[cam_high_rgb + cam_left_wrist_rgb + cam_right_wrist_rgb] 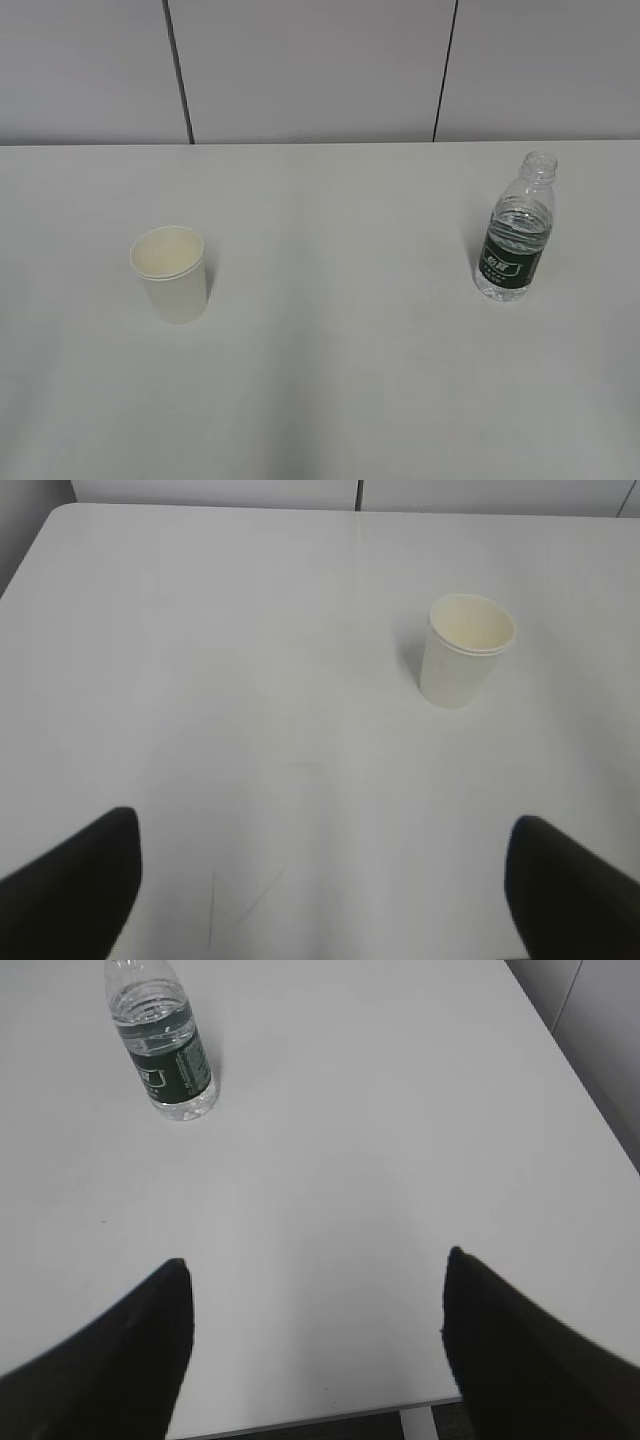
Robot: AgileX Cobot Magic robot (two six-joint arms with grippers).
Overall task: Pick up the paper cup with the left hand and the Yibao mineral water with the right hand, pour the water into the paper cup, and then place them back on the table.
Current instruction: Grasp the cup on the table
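The white paper cup (170,272) stands upright on the left of the white table (330,380), its cream inside showing. It also shows in the left wrist view (463,650), far ahead and to the right of my left gripper (325,825), which is open and empty. The Yibao bottle (517,230), clear with a dark green label and no cap, stands upright on the right, holding some water. In the right wrist view the bottle (163,1045) is far ahead and to the left of my open, empty right gripper (315,1260). Neither arm shows in the exterior view.
A grey panelled wall (320,70) runs behind the table. The table's near edge (300,1418) and right edge (590,1110) show in the right wrist view. The table's left back corner (55,520) shows in the left wrist view.
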